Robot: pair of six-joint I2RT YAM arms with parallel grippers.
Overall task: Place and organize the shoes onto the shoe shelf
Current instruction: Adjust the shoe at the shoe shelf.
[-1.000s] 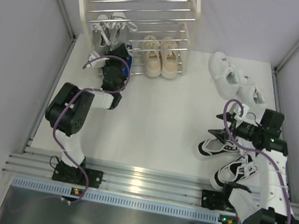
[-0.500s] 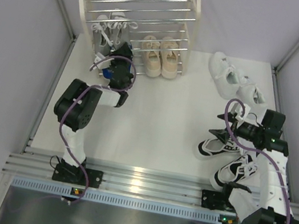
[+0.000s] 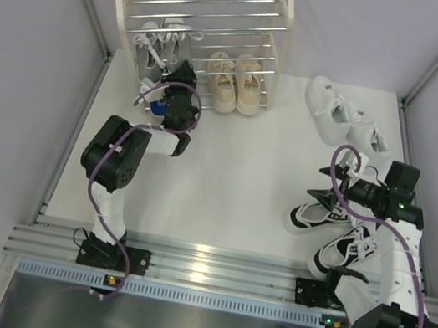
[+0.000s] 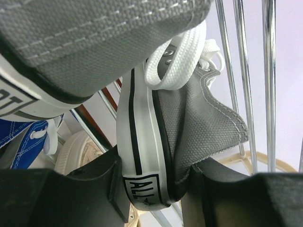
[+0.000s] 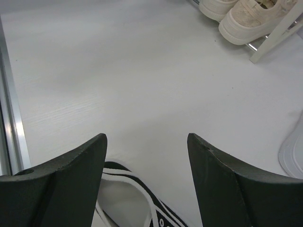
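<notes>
Two arms work a white worktop point(image 3: 234, 175), with the shoe shelf point(image 3: 124, 7) at its far left. The left arm is folded at the elbow and reaches far toward a tier of the shelf. The right arm stretches forward on the right side, its wrist turned left.

On the shelf, the beige pair point(image 3: 235, 82) lies near-to-far, toes toward the far side. The white pair point(image 3: 342, 114) lies on the worktop at far right, slanting far-left to near-right. The black-and-white pair point(image 3: 311, 219) lies near right, roughly left-to-right.

The left gripper point(image 3: 181, 81) is clamped on the heel of a grey sneaker point(image 4: 199, 118), whose long axis runs away into the rods. Its mate point(image 4: 94, 38) is close alongside, and probably both rest on the tier. A blue sneaker point(image 4: 23, 142) sits below them.

The right gripper point(image 5: 147, 137) hangs spread wide over a black-and-white shoe, holding nothing.
</notes>
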